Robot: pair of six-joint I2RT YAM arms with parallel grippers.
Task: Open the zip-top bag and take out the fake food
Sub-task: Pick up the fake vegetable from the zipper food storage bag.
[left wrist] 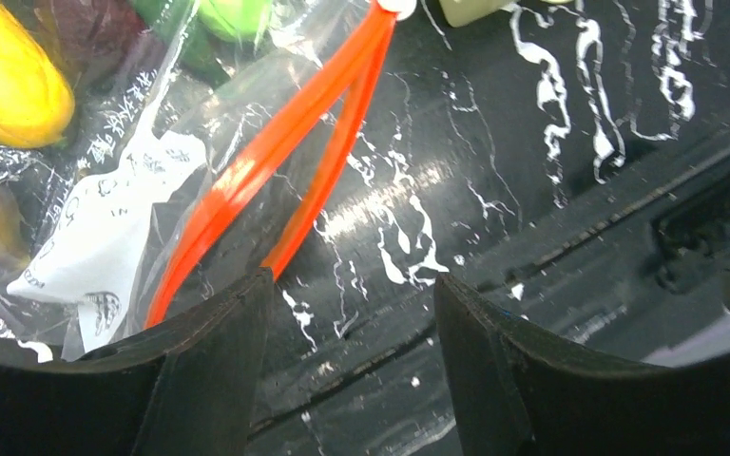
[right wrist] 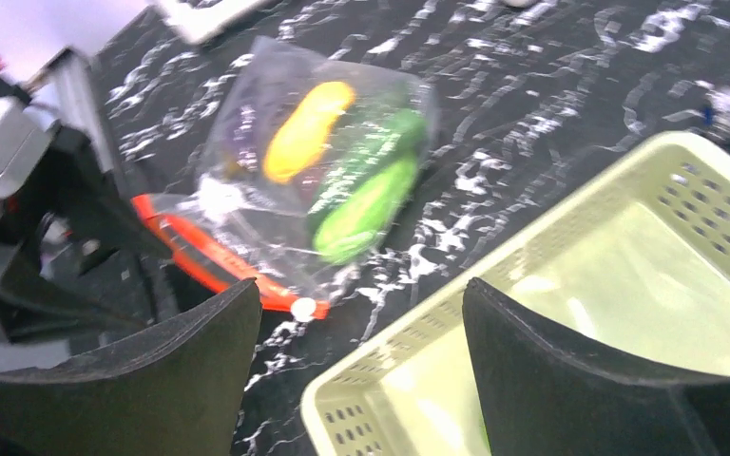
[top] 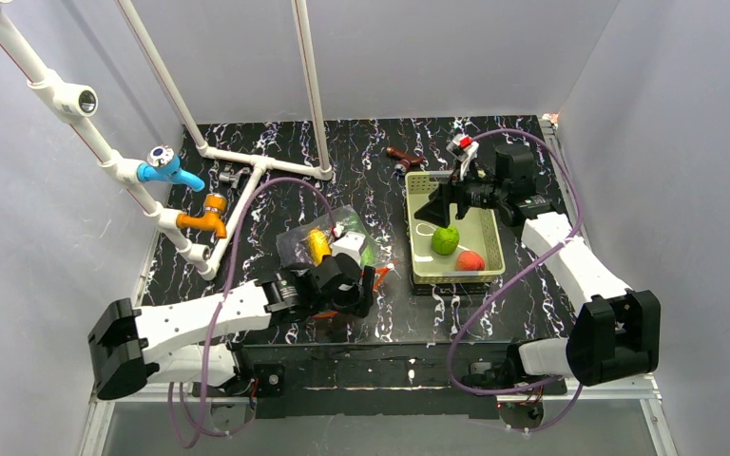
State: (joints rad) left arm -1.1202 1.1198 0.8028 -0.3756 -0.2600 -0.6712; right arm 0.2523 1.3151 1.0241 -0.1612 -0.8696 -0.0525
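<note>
My left tool point(left wrist: 350, 290) stood released, jaws apart over bare table point(left wrist: 532, 190), gripping nothing. Just beside its left jaw began the zipper strip point(left wrist: 285, 161) of the zip-top bag point(left wrist: 105, 218), running lengthwise away from me. The bag, fake food point(left wrist: 9, 81) inside, lay left of the basket point(right wrist: 570, 214), over which my right tool point(right wrist: 359, 290) hung released.

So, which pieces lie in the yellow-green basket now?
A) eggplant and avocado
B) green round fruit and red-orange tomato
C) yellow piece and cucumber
B: the top view shows the green round fruit and the red-orange tomato inside the basket, while the yellow piece is in the zip-top bag.
</note>
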